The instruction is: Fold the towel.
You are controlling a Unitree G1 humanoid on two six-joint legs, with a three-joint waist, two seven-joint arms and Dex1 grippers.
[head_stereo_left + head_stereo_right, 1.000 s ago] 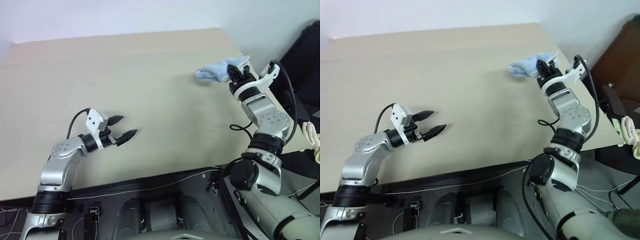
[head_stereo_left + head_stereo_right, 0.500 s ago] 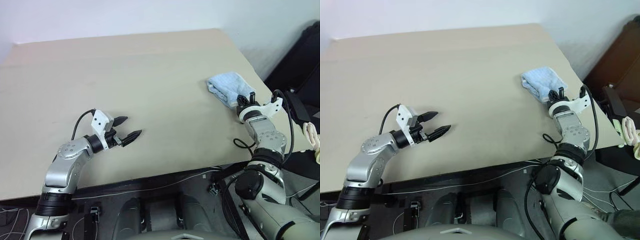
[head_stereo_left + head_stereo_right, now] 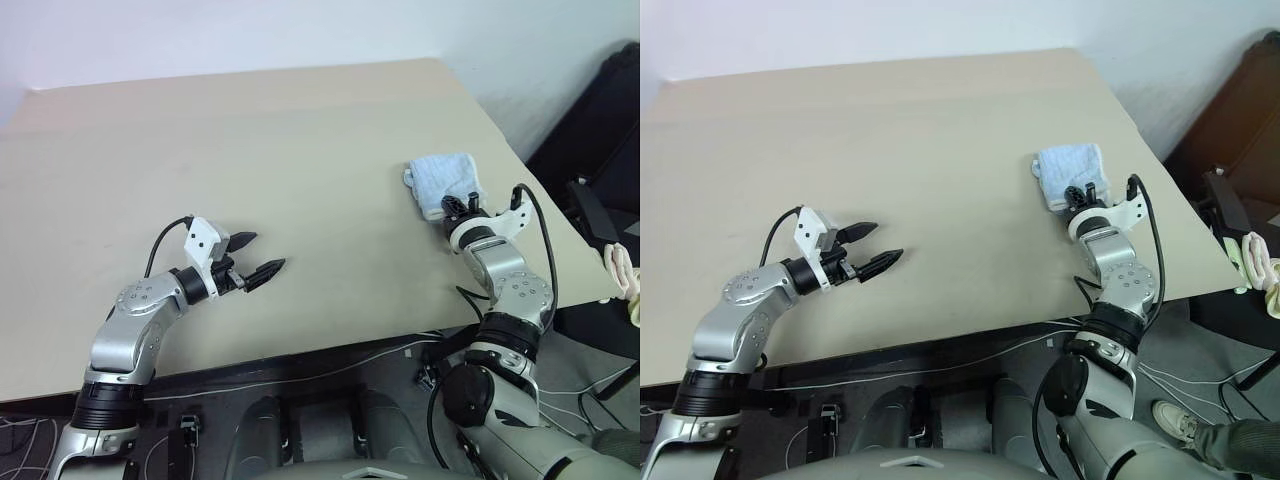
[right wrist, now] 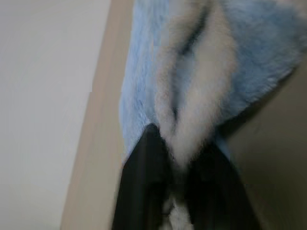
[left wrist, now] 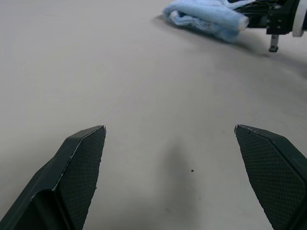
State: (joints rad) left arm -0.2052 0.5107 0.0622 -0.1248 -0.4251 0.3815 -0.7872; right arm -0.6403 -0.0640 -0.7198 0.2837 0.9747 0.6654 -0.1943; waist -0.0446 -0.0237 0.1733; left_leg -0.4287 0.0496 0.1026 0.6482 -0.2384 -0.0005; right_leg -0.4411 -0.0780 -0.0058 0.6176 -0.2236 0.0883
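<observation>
Near the right edge of the surface (image 3: pixel 250 150), toward its far corner, the light-blue towel (image 3: pixel 444 183) lies folded into a small, fairly neat rectangle. The right tool (image 3: pixel 459 204) sits at the towel's near edge, level with the cloth; in the right wrist view its two black fingers (image 4: pixel 144 191) stand close together with a ridge of the pile between them, so it looks pinched on the towel, though how firmly I cannot tell. That low, edge-on hold suits laying the cloth down flat. Well apart, over the bare near-left part of the surface, the left tool (image 3: pixel 258 258) hovers with its tips spread wide and nothing between them, probably kept out of the way until needed.
</observation>
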